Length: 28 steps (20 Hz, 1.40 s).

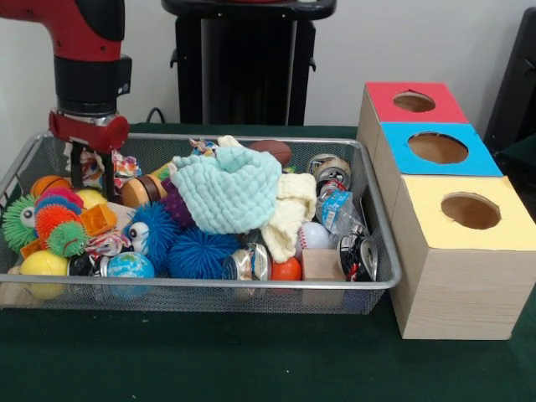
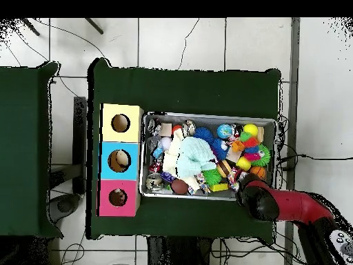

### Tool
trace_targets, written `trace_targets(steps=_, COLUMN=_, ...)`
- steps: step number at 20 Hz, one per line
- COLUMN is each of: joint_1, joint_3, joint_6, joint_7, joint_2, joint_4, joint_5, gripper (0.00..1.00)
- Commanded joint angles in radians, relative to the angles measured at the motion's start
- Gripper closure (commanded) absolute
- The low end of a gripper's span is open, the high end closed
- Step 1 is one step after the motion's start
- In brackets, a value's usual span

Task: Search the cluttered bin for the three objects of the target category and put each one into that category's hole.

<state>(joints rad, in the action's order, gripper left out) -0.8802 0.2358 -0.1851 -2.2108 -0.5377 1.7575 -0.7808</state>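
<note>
The silver wire mesh bin (image 1: 381, 280) is full of toys; it also shows in the overhead view (image 2: 146, 119). My gripper (image 1: 93, 174) hangs low over the bin's far left corner, its dark fingers (image 1: 77, 170) apart, with a colourful patterned item (image 1: 126, 167) just behind them. It holds nothing that I can see. No plush animal shows plainly; a mint knitted cloth (image 1: 230, 188) and a cream cloth (image 1: 290, 213) cover the middle of the pile. In the overhead view the red arm (image 2: 289, 205) hides the gripper.
Three wooden boxes with round holes stand right of the bin: red (image 1: 416, 102), blue (image 1: 438, 148), yellow (image 1: 471, 211). Blue spiky balls (image 1: 191, 251), a green spiky ball (image 1: 17, 223), a brown football (image 1: 272, 151), a globe ball (image 1: 131, 266) and cans fill the bin.
</note>
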Motion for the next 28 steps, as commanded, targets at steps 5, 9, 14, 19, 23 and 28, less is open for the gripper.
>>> trace_targets(steps=5, joint_1=0.000, joint_3=-0.026, joint_6=0.050, joint_7=0.024, joint_2=0.096, joint_4=-0.136, joint_5=-0.073, gripper=0.00)
trace_targets(steps=9, joint_1=0.006, joint_3=-0.040, joint_6=0.072, joint_7=0.017, joint_2=0.124, joint_4=-0.156, joint_5=-0.083, gripper=0.00)
trace_targets(steps=14, joint_1=0.000, joint_3=-0.037, joint_6=0.083, joint_7=0.016, joint_2=0.137, joint_4=-0.165, joint_5=-0.081, gripper=0.00)
trace_targets(steps=19, joint_1=-0.023, joint_3=-0.001, joint_6=0.048, joint_7=0.040, joint_2=0.105, joint_4=-0.141, joint_5=-0.063, gripper=0.00)
trace_targets(steps=23, joint_1=-0.007, joint_3=-0.013, joint_6=0.064, joint_7=0.025, joint_2=0.124, joint_4=-0.162, joint_5=-0.067, gripper=0.00)
trace_targets(steps=28, joint_1=-0.028, joint_3=0.013, joint_6=0.048, joint_7=0.039, joint_2=0.111, joint_4=-0.152, joint_5=-0.055, gripper=0.00)
